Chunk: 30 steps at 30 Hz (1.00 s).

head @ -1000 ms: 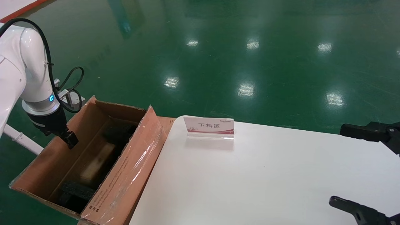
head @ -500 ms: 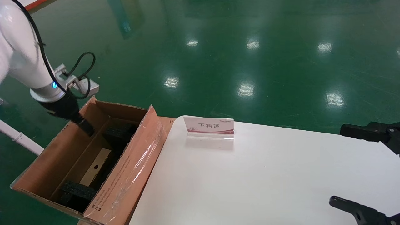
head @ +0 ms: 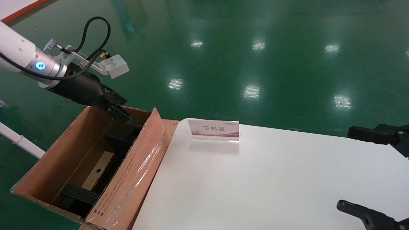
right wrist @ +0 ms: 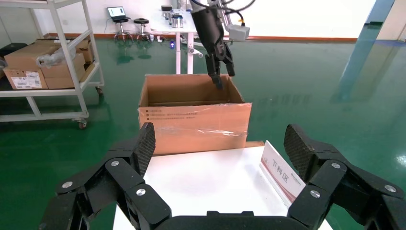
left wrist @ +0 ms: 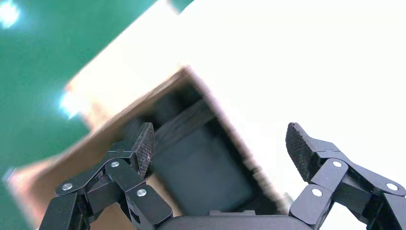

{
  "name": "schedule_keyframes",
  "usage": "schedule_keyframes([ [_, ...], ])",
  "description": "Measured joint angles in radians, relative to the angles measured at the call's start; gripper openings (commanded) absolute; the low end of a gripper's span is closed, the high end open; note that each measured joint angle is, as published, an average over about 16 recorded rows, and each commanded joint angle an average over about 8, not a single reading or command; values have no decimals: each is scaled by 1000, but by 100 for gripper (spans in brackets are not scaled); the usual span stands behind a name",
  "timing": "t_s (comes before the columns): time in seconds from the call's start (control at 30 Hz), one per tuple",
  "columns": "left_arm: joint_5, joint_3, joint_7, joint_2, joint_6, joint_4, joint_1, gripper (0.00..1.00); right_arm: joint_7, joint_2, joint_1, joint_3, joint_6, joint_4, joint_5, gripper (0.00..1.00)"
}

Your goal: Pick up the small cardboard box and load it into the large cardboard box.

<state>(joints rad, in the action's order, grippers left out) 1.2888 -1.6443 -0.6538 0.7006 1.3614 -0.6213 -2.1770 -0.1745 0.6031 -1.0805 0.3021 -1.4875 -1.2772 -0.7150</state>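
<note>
Left tool [head: 123, 115] (spread, empty) above large cardboard box [head: 54, 172]; small cardboard box [head: 97, 170] inside.

Large cardboard box [head: 57, 159]: reddish-brown corrugated outside & in, glossy clear tape streaking the near flap w/ white glare, small dark print along its lower edge. Black foam pieces [head: 78, 196] inside. Small cardboard box [head: 97, 171] betw. them: light tan top, one small dark round hole. Table [head: 271, 185]: plain white. Sign [head: 213, 129]: white card, dark characters, red-pink band along the bottom. Floor [head: 255, 48]: glossy dark green w/ white light spots. Left gripper [head: 123, 116] black; arm white w/ blue ring light, black cable. Right gripper [right wrist: 218, 143] black, pads ribbed.
</note>
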Motion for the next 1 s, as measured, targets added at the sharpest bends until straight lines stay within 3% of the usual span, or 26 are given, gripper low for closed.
schedule_keyframes([
  [0.37, -121, 79, 9, -153, -6, -310, 16, 100, 0, 0, 0, 0, 0, 0, 0, 100],
  [0.6, -158, 169, 36, -165, -3, -376, 88, 100, 0, 0, 0, 0, 0, 1, 1, 100],
  [1.0, -243, 419, 126, -151, 25, -439, 300, 100, 1, 0, 0, 1, 0, 1, 1, 100],
])
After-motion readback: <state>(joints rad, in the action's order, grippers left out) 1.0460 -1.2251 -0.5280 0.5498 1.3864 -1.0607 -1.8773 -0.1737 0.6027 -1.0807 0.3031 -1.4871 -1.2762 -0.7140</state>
